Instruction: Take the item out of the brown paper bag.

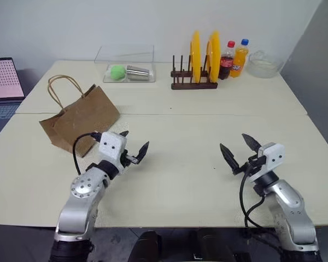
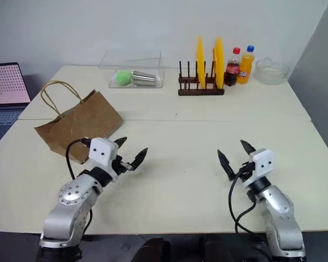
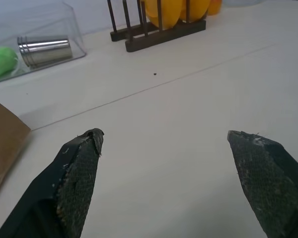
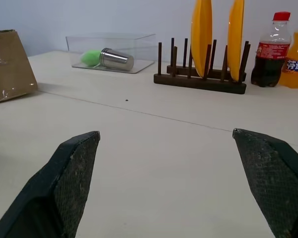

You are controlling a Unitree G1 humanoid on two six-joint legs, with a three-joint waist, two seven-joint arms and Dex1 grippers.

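Observation:
The brown paper bag (image 1: 82, 117) lies on its side on the left part of the table, its loop handles (image 1: 63, 87) pointing to the far left. The item is hidden; nothing of it shows outside the bag. My left gripper (image 1: 134, 146) hovers open just right of the bag's near corner, with nothing between its fingers. Over the right front of the table my right gripper (image 1: 239, 148) is open and empty too. A corner of the bag (image 3: 2, 148) appears in the left wrist view, and the bag's end (image 4: 10, 64) in the right wrist view.
At the back stand a clear plastic box (image 1: 127, 68) holding a green ball (image 1: 117, 72) and a steel cup (image 1: 138, 72), a wooden rack (image 1: 194, 82) with two yellow plates, two soda bottles (image 1: 233, 59) and a glass bowl (image 1: 264, 64). A laptop (image 1: 3, 90) sits at far left.

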